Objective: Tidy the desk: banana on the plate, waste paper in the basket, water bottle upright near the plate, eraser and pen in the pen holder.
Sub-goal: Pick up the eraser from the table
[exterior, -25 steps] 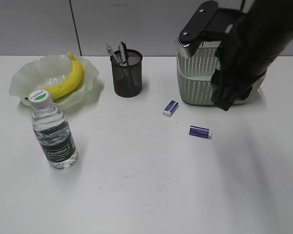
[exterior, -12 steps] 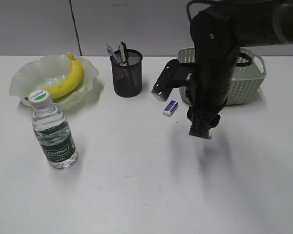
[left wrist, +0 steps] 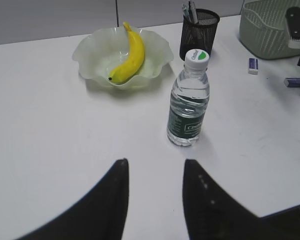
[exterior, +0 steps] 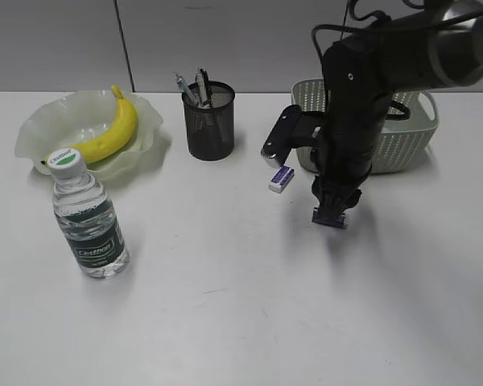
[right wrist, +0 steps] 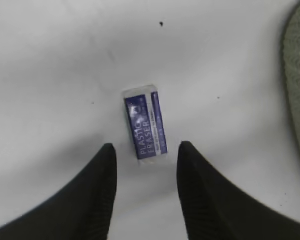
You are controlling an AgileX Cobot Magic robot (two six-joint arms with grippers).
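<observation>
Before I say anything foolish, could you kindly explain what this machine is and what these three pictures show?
It is a two-armed robot tidying a desk. One picture looks at the desk from the front; the other two come from cameras on each wrist.

On the desk: a banana in a wavy green plate, an upright water bottle, a mesh pen holder with pens, a green basket, and two blue erasers.

The right gripper is open, lowered over one eraser that lies flat on the desk; it holds nothing yet. The other eraser lies beside the arm. The left gripper is open and empty, facing the bottle.
</observation>
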